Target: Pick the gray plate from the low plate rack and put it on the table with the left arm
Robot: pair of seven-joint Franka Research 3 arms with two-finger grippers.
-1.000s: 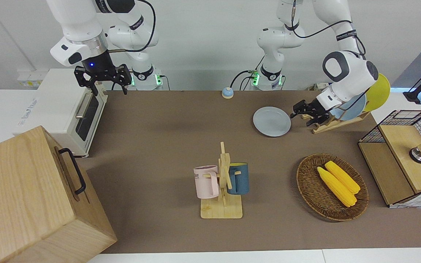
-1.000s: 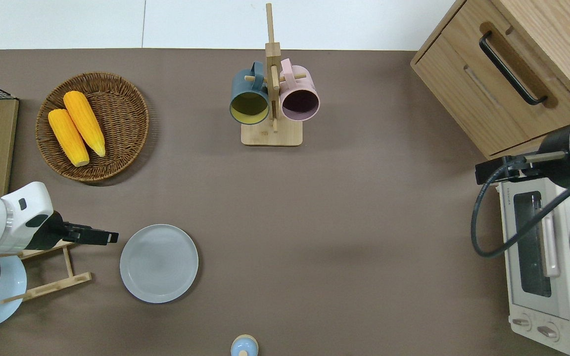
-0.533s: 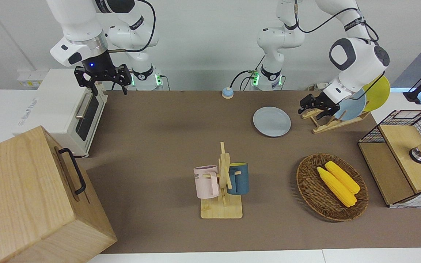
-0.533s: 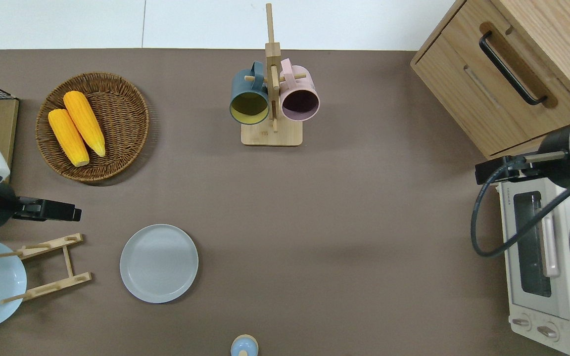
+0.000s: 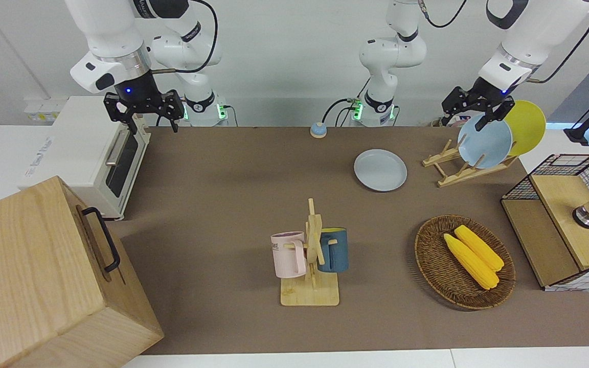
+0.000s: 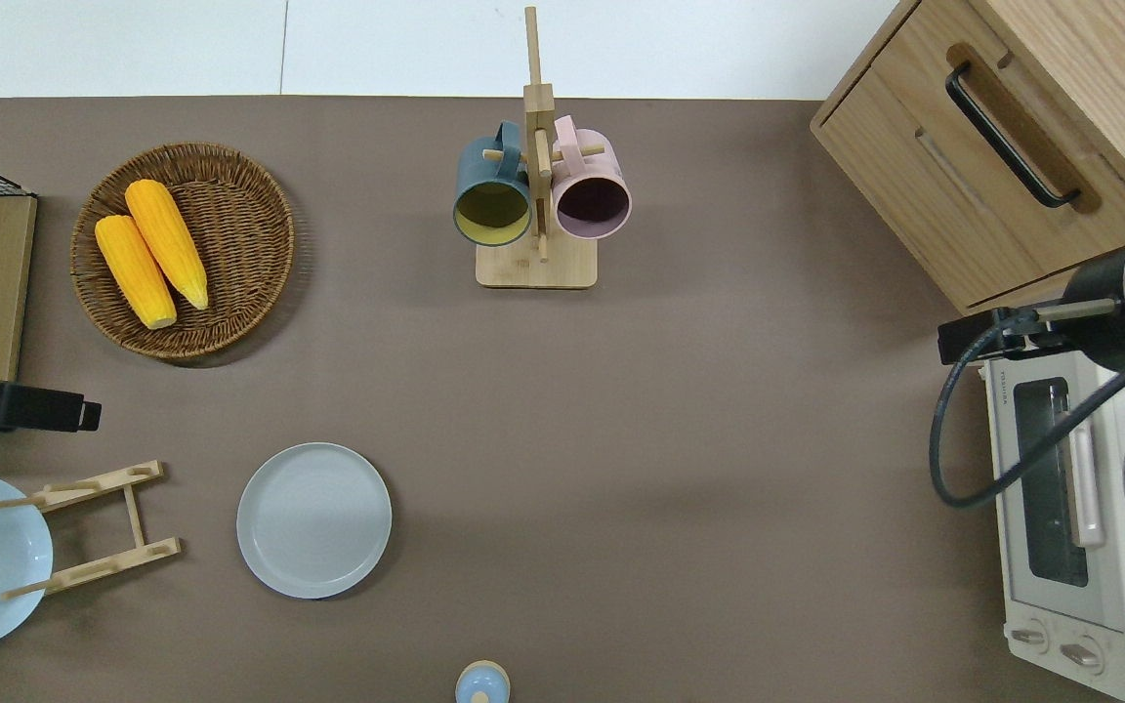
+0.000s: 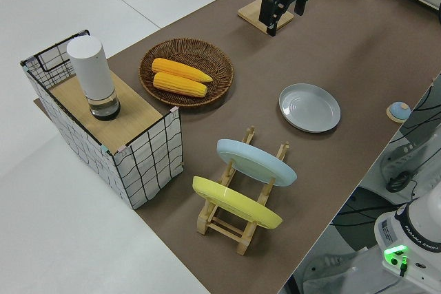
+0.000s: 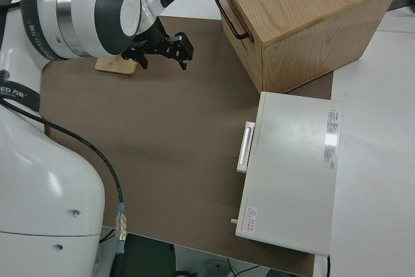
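The gray plate lies flat on the table, beside the low plate rack and toward the table's middle. A light blue plate and a yellow plate lean in the rack. My left gripper hangs high and open with nothing in it. It is over bare mat between the rack and the wicker basket, close beside the gray plate. The right arm is parked, its gripper open.
A wicker basket holds two corn cobs. A wire crate with a wooden top stands at the left arm's end. A mug stand with two mugs is mid-table. A toaster oven, a wooden cabinet and a small bell also stand here.
My left gripper has risen from just beside the gray plate and drawn back toward the left arm's end. The plate stays where it lay. The right arm is still.
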